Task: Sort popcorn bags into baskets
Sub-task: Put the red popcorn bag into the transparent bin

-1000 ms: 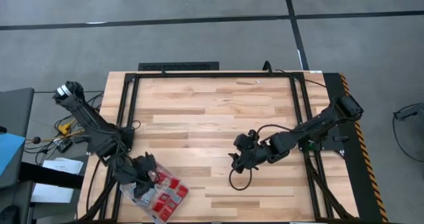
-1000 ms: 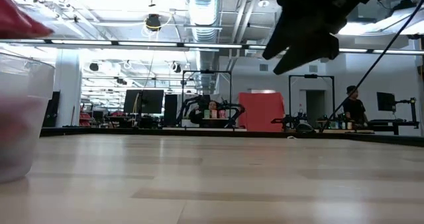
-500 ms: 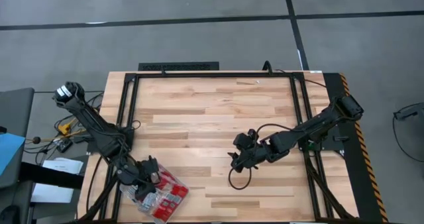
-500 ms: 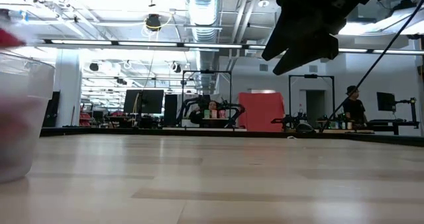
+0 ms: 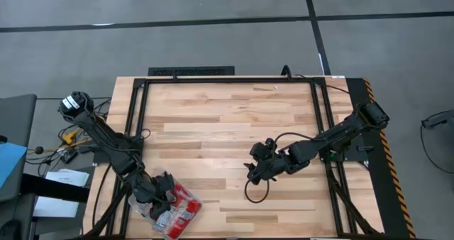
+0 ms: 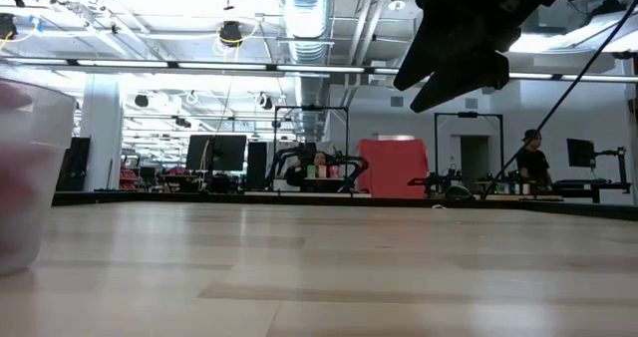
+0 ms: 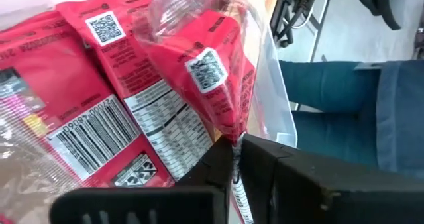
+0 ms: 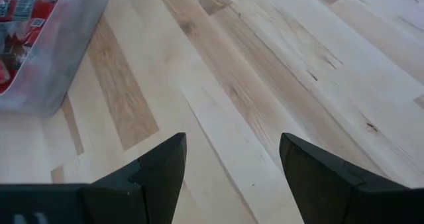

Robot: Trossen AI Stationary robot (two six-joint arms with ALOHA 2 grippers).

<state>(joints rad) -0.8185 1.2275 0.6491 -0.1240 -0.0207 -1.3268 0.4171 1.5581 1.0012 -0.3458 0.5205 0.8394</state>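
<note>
Left end effector [image 5: 157,197] sits over the clear tray [image 5: 190,213] at the table's [image 5: 227,126] front-left corner. Its fingers [image 7: 265,168] are pressed together, pinching the thin edge of a popcorn bag's wrapper [image 7: 237,134]; the bag [image 7: 205,85] stands tilted, red with a QR code and nutrition panel facing the wrist camera. More red popcorn bags [image 7: 86,111] lie beside it in the tray, barcodes up, touching and overlapping each other. From above, the packets [image 5: 181,204] fill the tray, partly covered by the left arm. Tray wall [image 7: 281,111] is close to the table edge on that side.

Right end effector [image 5: 254,170] hovers above bare wood near the table's middle, well apart from the tray. Its fingers [image 8: 159,168] are spread wide with nothing between them, only planks below. The tray's corner [image 8: 53,45] shows far off in the right wrist view, red packets inside.

Low view: tray wall [image 6: 30,177] blurred at the left edge, right arm [image 6: 469,38] hanging at top. A person [image 6: 533,163] stands in the room behind, far back.
</note>
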